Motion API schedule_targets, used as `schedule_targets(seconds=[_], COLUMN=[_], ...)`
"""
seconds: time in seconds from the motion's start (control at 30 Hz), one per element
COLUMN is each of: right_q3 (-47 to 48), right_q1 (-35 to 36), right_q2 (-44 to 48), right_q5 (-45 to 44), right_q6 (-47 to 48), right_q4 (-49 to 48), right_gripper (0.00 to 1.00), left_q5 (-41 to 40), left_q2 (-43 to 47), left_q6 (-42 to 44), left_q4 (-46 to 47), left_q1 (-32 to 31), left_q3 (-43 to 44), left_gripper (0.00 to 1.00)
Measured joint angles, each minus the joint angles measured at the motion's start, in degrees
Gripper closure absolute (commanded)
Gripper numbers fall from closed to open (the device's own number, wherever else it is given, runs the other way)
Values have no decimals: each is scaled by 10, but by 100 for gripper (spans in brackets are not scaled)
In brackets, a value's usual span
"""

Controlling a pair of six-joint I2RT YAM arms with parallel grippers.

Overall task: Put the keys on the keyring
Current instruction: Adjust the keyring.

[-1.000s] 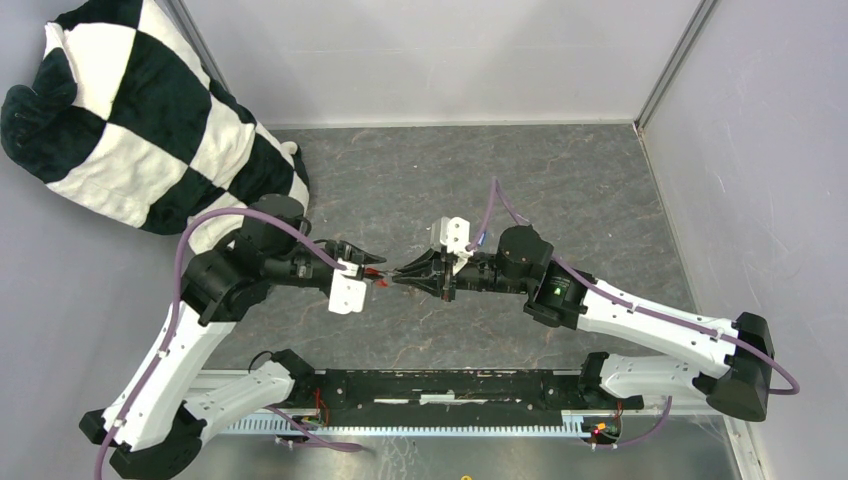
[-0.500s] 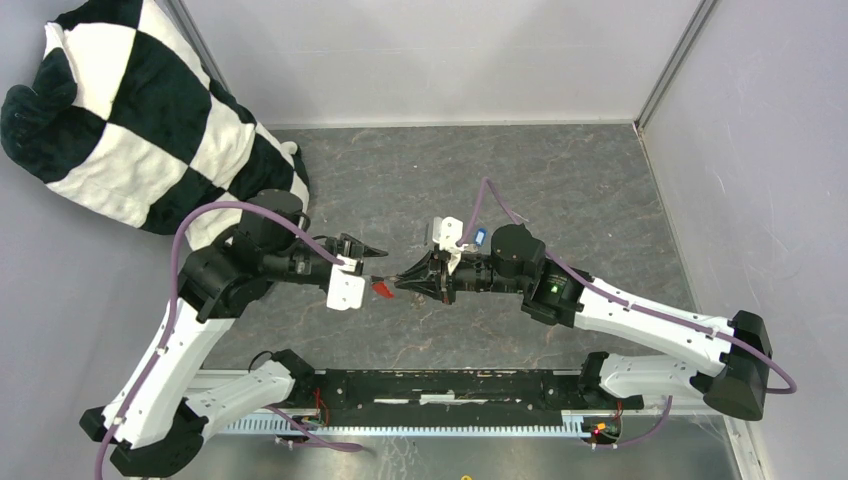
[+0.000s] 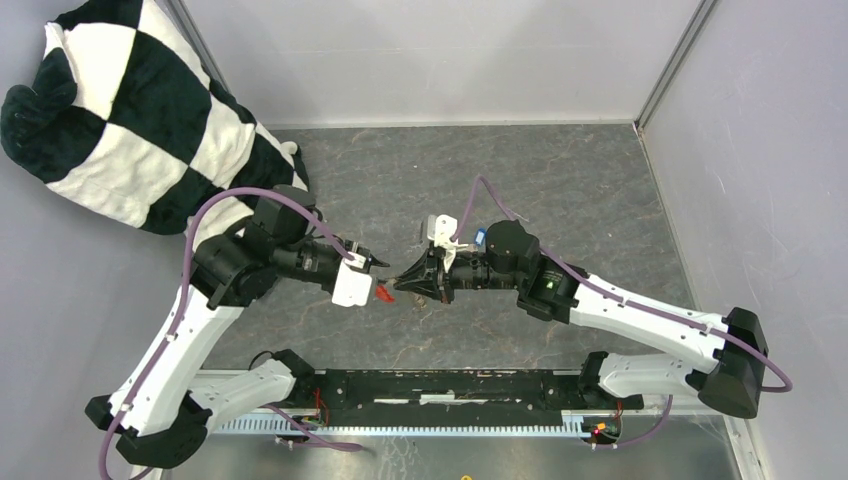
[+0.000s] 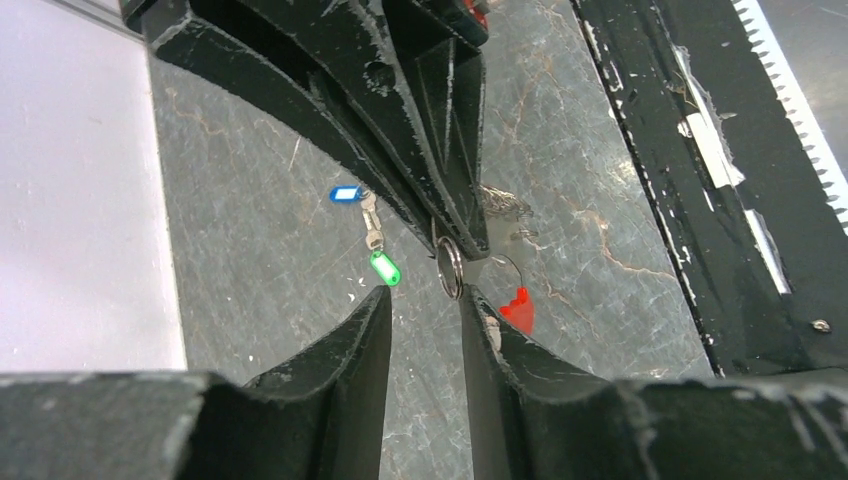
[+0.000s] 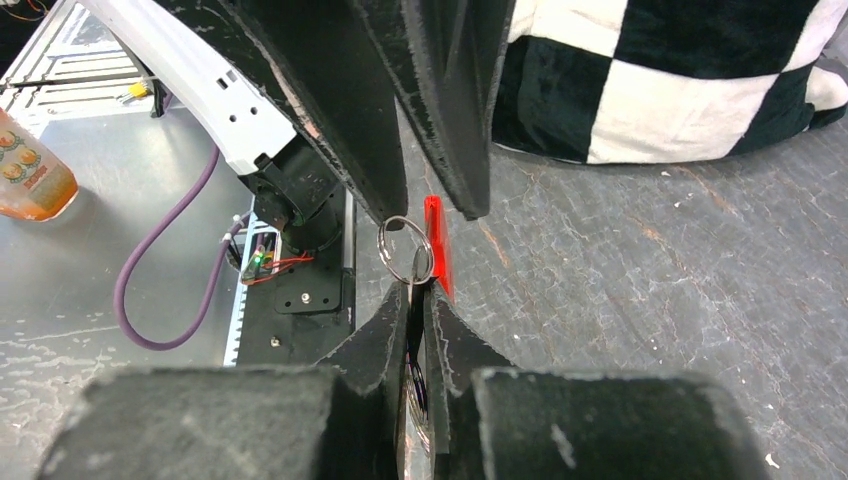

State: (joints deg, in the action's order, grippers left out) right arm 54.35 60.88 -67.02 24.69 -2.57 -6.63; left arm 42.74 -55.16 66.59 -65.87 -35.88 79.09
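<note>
My right gripper (image 5: 414, 290) is shut on the keyring's thin metal ring (image 5: 405, 250), held above the table, with the red tag (image 5: 436, 245) hanging beside it. The tag also shows in the top view (image 3: 383, 293). My left gripper (image 4: 425, 297) is open; the ring (image 4: 450, 268) sits edge-on just off its right fingertip, apart from the pads. The green-headed key (image 4: 384, 268) and blue-headed key (image 4: 345, 194) lie tip to tip on the table below. A grey chain clump (image 4: 500, 203) lies near them. The two grippers (image 3: 372, 268) (image 3: 400, 283) face each other.
A black-and-white checkered cushion (image 3: 140, 110) fills the back left corner. Grey walls enclose the table (image 3: 560, 180) at back and right. The black base rail (image 3: 450, 390) runs along the near edge. An orange bottle (image 5: 30, 160) stands beyond that edge.
My left gripper is still part open close to the keyring. My right gripper kept the ring and turned slightly; the red tag now hangs free.
</note>
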Motion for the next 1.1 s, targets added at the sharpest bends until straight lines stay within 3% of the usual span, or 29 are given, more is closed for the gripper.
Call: schedule_targets(seconds=[0.43,0.83,0.9,1.1], right_q3=[9,9,9,10], right_q1=[-10,-14,-14,-18], right_q2=[-5,-5,-5,-5], right_q5=[17,27,28,36], right_q6=[-17,-21,-22,-23], right_q4=[3,3,3,3], right_gripper=[99,99,99,99], left_q5=[9,2,2,2], left_q2=[-11,8,9,6], left_q6=[8,7,7,8], left_q4=[-32,22,23,11], left_q1=[-4,-6,-6,-6], left_q3=[2,-7,-7,-7], left_gripper=[63,86,84,60])
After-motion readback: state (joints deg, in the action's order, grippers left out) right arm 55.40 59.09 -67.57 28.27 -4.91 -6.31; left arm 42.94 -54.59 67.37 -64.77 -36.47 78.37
